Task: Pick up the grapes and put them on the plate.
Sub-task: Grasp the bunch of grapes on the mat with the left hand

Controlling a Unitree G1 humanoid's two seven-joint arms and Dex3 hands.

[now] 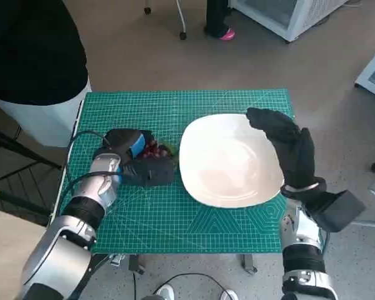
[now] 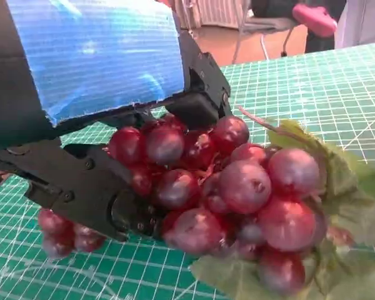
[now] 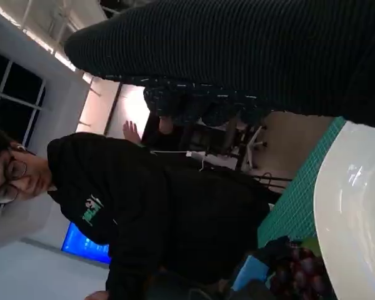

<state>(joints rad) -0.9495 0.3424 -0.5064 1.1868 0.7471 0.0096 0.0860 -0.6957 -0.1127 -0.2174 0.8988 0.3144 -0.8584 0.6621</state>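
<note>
Red grapes (image 2: 237, 194) with a green leaf (image 2: 337, 181) fill the left wrist view, clasped between the black fingers (image 2: 81, 187) of the left hand (image 1: 137, 159), low over the green mat (image 1: 175, 219) on the bench. Just beside them lies the white plate (image 1: 228, 159); nothing stands between. The right hand (image 1: 290, 147) is held open well above the plate's right side, not touching it. The head view and the right wrist view show a person (image 3: 144, 212) in black beyond the bench.
</note>
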